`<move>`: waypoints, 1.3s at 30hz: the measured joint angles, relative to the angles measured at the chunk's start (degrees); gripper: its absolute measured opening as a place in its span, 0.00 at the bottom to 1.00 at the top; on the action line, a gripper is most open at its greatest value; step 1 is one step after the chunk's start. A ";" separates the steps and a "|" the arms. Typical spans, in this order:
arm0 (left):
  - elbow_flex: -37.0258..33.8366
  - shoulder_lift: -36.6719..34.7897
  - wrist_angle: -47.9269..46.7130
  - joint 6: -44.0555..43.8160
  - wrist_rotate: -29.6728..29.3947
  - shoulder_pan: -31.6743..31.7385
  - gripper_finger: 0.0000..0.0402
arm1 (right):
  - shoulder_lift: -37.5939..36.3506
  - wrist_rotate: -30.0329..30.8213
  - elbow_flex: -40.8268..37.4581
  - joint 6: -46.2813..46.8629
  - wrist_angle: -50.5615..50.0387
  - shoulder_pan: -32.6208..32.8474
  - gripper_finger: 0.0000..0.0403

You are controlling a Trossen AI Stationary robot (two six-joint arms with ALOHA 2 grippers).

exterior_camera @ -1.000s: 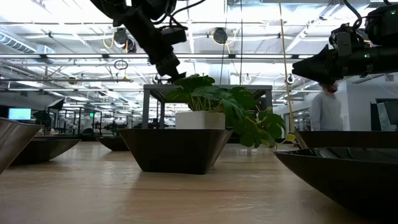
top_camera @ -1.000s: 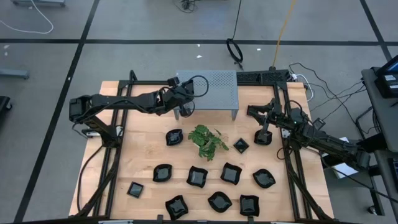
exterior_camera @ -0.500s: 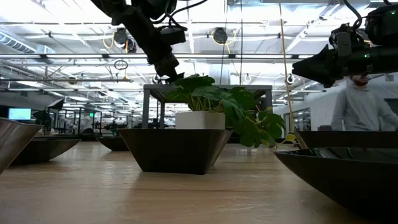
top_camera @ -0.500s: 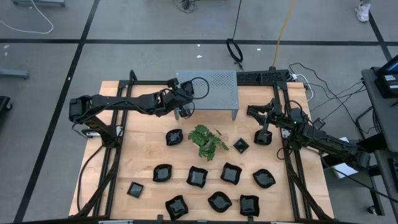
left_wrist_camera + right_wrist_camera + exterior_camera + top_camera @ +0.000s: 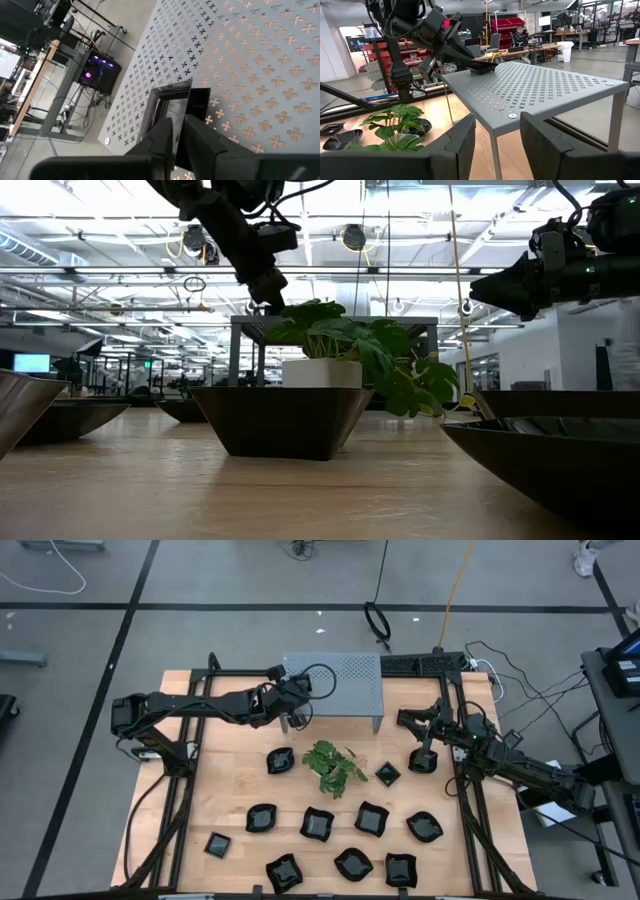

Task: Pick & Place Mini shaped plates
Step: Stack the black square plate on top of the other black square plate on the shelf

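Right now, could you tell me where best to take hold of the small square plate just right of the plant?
Pinch the raised rim from straight above, at the corner facing away from the plant. The plate lies flat, turned like a diamond, with leaves close on its other side. The right gripper, fingers open, is nearest.

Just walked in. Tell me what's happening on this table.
The left gripper is opening, letting go of a small black plate on the grey perforated shelf at the table's far edge. The right gripper hangs open over the table's right side, above another plate. About a dozen more black plates lie across the wooden table around a green plant, still waiting.
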 joint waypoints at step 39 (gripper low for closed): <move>0.04 -0.22 18.05 -2.15 -6.69 -12.58 0.36 | 0.02 0.00 0.01 0.01 0.00 0.01 0.35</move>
